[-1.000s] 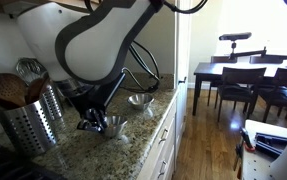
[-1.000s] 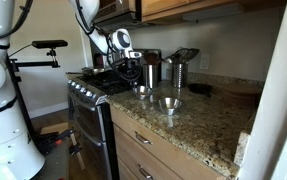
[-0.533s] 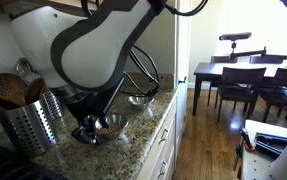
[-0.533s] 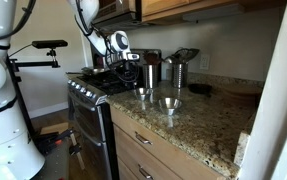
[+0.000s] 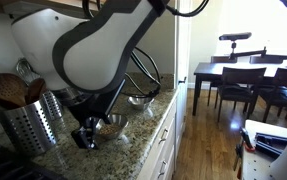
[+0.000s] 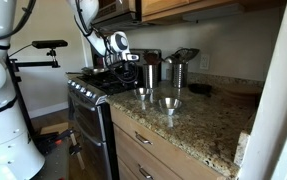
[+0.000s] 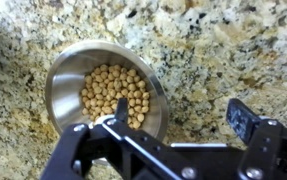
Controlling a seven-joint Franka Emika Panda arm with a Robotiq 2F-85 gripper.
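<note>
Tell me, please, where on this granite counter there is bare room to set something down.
Bare granite counter runs from the second bowl to the counter's end. The wrist view also shows free stone beside the bowl of chickpeas. It is crowded by the stove, where the open gripper, both bowls and the utensil holders stand close.

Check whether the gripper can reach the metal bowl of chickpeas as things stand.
Likely yes. The gripper hangs just above the metal bowl of chickpeas, jaws wide open, and nothing stands between them.
</note>
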